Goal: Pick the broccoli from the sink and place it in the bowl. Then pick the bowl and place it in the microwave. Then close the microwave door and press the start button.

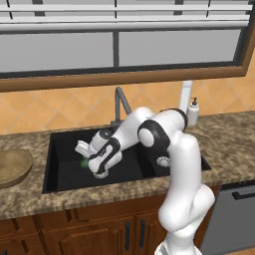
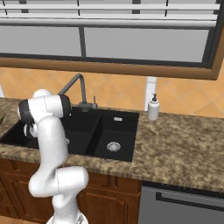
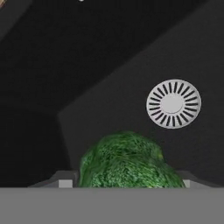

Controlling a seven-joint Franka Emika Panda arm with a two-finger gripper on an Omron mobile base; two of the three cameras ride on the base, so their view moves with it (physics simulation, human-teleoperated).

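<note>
The green broccoli (image 3: 127, 162) sits low in the larger basin of the black sink (image 1: 64, 169), and shows as a small green spot (image 1: 83, 163) in the left base view. My gripper (image 3: 126, 183) reaches down into that basin (image 1: 86, 162). Its two fingers stand on either side of the broccoli, which fills the space between them. The wooden bowl (image 1: 12, 167) rests on the counter left of the sink, well apart from the gripper. My arm hides the hand in the right base view. The microwave and its door are out of view.
A grey faucet (image 1: 121, 102) rises behind the sink, with a white soap dispenser (image 1: 193, 112) to its right. A silver drain (image 3: 173, 103) lies on the basin floor past the broccoli. Speckled stone counter (image 2: 183, 144) runs right of the sink, above a grey dishwasher front (image 1: 234, 214).
</note>
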